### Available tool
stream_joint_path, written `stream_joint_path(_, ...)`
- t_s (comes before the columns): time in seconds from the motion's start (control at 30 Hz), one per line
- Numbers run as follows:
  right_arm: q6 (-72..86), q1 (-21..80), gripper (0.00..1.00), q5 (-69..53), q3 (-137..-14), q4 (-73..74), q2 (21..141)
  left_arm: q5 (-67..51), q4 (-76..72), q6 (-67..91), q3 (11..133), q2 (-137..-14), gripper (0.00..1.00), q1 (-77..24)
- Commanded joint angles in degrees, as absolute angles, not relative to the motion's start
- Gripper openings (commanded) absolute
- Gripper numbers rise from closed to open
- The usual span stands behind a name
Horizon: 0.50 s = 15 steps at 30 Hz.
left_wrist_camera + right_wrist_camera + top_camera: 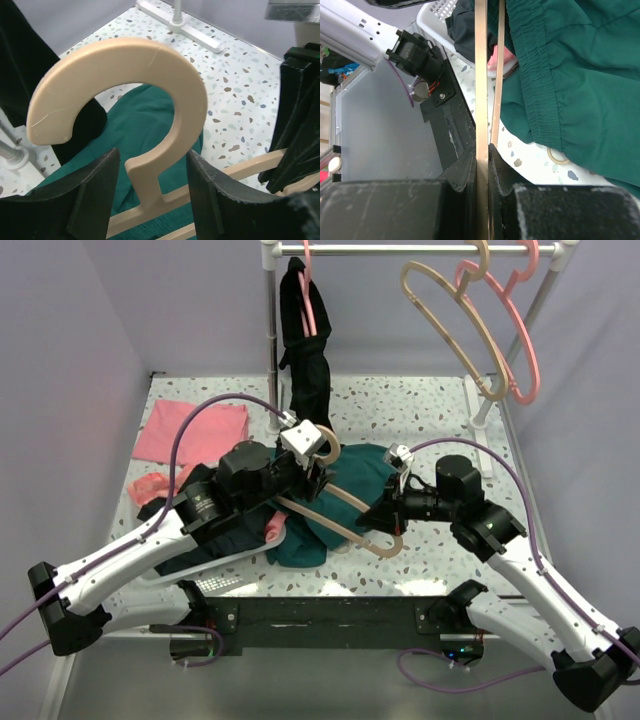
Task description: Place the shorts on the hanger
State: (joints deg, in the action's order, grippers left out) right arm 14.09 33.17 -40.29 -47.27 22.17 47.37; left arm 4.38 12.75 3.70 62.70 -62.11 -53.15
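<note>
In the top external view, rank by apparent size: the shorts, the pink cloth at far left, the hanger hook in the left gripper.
1. Shorts, though arms cover part.
2. Pink cloth, close to the shorts' visible area, so this ranking is unsure.
3. Hanger hook, clearly smallest.

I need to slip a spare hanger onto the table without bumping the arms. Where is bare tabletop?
Bare terrazzo lies at the far right, between the shorts, the rack's foot and the right wall. A smaller patch sits behind the pink cloth. The middle is crowded: both arms grip the hanger over the shorts.

teal-green shorts (345, 502), tan hanger (340, 510), speckled table (420, 410)
</note>
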Motion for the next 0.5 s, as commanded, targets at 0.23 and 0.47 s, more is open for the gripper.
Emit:
stream_joint_path(0.23, 14.85, 34.80, 0.00, -35.07, -47.81, 16.17, 46.67, 17.67, 3.87, 5.54, 60.56, -63.37, 0.24, -54.84)
stream_joint_path(0.47, 16.61, 34.98, 0.23, -28.23, -47.46, 16.87, 44.74, 19.42, 2.99, 4.92, 60.56, -63.72, 0.00, -55.28)
